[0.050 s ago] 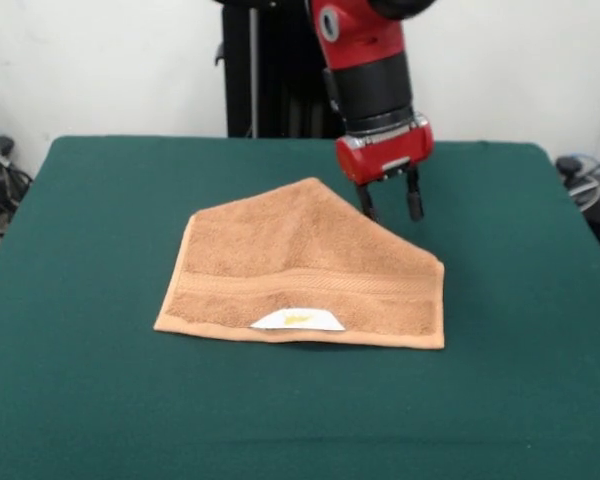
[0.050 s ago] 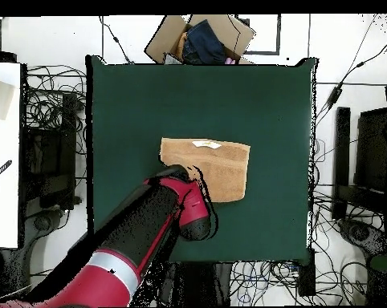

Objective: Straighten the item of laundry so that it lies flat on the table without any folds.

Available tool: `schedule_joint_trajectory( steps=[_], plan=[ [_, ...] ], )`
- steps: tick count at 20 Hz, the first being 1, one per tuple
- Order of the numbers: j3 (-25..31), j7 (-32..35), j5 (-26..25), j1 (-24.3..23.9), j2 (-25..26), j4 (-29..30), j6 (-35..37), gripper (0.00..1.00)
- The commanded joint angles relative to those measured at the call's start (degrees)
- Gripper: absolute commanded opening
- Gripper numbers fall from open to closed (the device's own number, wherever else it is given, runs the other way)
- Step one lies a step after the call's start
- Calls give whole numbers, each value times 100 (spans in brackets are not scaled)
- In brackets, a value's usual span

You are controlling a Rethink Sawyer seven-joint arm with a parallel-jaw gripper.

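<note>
Nearest me, the towel lies mid-counter with a corner folded under, and I've got the gripper at its one o'clock edge, fingers parted and empty; next, I reckon, pinch that fold and draw it out.

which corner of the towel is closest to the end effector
The right-hand corner of the towel, just above the label-side one, in the front view. The end effector hangs open just beside that corner; the label-side corners lie nearer the camera, well away.

Bright even light, faint soft shadow beneath the towel front edge, no glare, front view slightly soft
</note>
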Motion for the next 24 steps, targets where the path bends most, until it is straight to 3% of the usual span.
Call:
schedule_joint_trajectory(
  steps=[1,5,11,15,24],
  plan=[
    [519,-253,288,-101,-24,312,386,100],
    [568,-578,264,-252,-19,209,247,100],
    [723,-2501,827,-670,-88,226,17,100],
    [706,-3363,1111,-697,-118,231,-110,100],
    [744,-3537,1140,-787,3,132,-222,100]
  ],
)
